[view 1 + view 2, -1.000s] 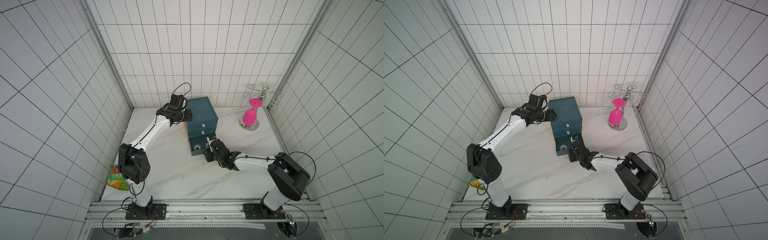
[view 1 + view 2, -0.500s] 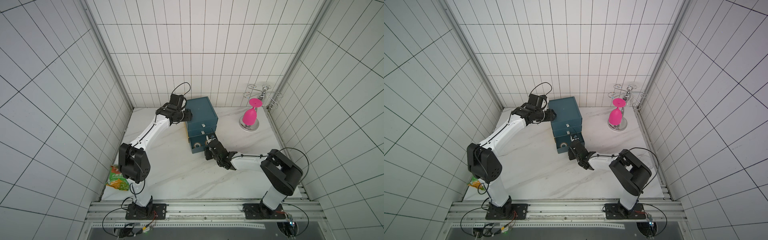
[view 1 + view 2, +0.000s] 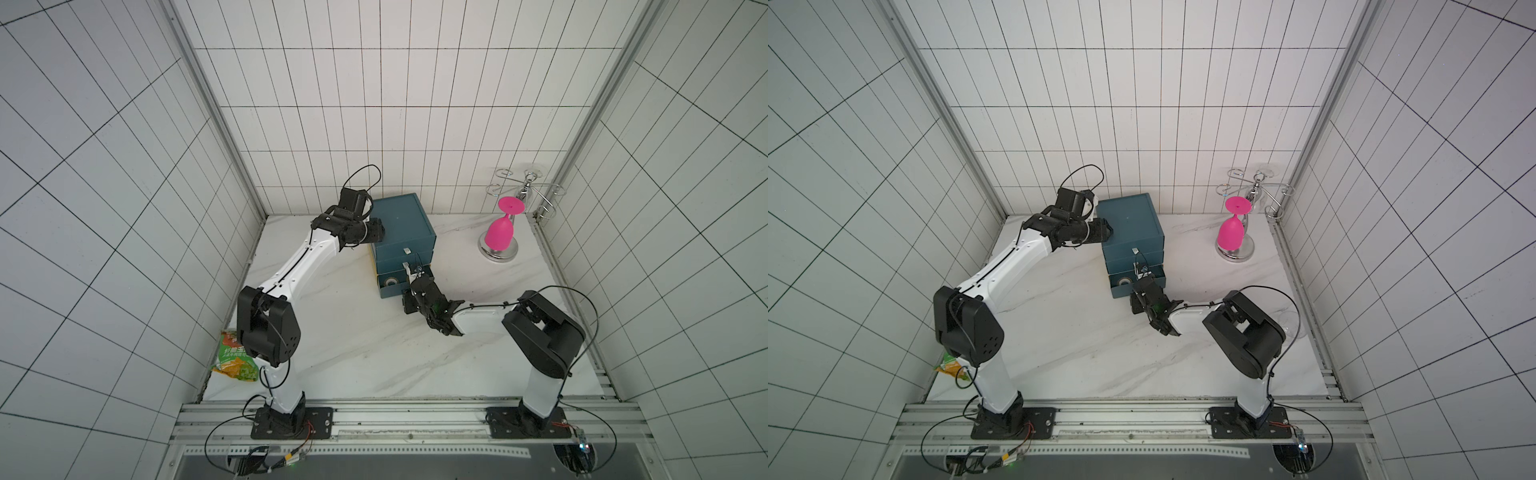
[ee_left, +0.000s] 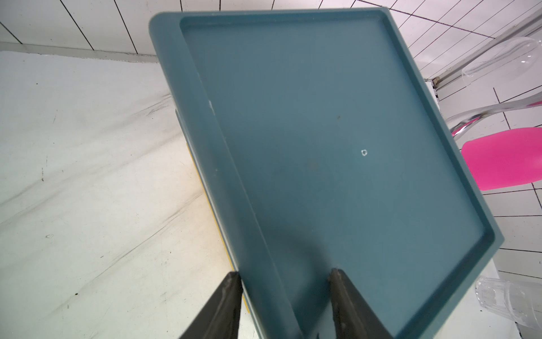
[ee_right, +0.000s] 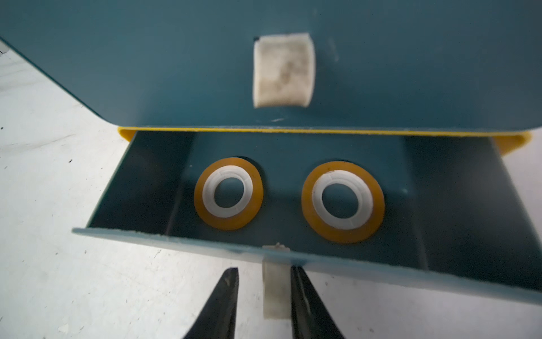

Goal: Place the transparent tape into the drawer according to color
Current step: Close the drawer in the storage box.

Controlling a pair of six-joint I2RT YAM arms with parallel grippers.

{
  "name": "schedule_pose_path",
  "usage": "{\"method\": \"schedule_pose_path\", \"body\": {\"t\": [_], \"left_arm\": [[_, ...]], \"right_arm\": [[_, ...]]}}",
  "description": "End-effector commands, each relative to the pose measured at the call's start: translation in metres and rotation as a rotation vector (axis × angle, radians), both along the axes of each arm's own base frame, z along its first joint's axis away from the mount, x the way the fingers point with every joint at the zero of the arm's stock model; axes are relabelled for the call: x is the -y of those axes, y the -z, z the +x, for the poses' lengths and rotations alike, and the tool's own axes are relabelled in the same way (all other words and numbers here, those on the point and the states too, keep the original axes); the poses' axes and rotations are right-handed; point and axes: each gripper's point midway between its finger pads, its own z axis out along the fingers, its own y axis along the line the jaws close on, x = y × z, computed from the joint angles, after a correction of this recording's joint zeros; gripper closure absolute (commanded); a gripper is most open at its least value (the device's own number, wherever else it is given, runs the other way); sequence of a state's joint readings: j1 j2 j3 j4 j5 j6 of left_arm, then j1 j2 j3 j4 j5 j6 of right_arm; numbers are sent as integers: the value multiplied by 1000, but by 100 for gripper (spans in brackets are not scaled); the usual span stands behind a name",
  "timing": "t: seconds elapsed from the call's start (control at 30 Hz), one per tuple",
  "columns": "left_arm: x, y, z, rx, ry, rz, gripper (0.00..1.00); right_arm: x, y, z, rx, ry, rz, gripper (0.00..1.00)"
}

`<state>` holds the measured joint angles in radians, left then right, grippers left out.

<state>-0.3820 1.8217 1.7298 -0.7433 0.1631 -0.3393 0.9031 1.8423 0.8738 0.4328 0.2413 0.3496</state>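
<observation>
A teal cabinet (image 3: pixel 401 226) (image 3: pixel 1129 224) stands at the back of the table. Its bottom drawer (image 5: pixel 176 237) is pulled out. Two orange-yellow rings of transparent tape (image 5: pixel 228 193) (image 5: pixel 342 202) lie flat inside, side by side; one ring (image 3: pixel 390 282) shows in a top view. My right gripper (image 5: pixel 265 271) (image 3: pixel 415 276) sits at the drawer's front with its jaws on either side of the white pull tab (image 5: pixel 275 290). One finger touches the tab and a gap is left at the other. My left gripper (image 4: pixel 284 274) (image 3: pixel 380 232) clamps the cabinet's (image 4: pixel 337 132) top left edge.
A pink wine glass (image 3: pixel 500 232) hangs upside down on a chrome rack (image 3: pixel 525 191) at the back right. A clear glass (image 3: pixel 1291 322) lies by the right wall. A snack bag (image 3: pixel 235 353) lies at the left front. The drawer above has its own tab (image 5: pixel 283 69).
My right gripper has moved in towards the drawer's front and its jaws have narrowed round the pull tab. The left arm has stayed at the cabinet's top.
</observation>
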Motion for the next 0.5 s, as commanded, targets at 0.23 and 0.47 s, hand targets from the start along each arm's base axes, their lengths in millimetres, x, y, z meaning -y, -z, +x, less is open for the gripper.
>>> {"method": "schedule_pose_path", "body": {"t": [0.23,0.47], "left_arm": [[-2,38,-17,-136,39,53,50],[0,40,-18,-141,45,48,51]], "right_arm": [[-11,-20,33,114,52,69,69],[-11,-21,42,135,61,102,69]]}}
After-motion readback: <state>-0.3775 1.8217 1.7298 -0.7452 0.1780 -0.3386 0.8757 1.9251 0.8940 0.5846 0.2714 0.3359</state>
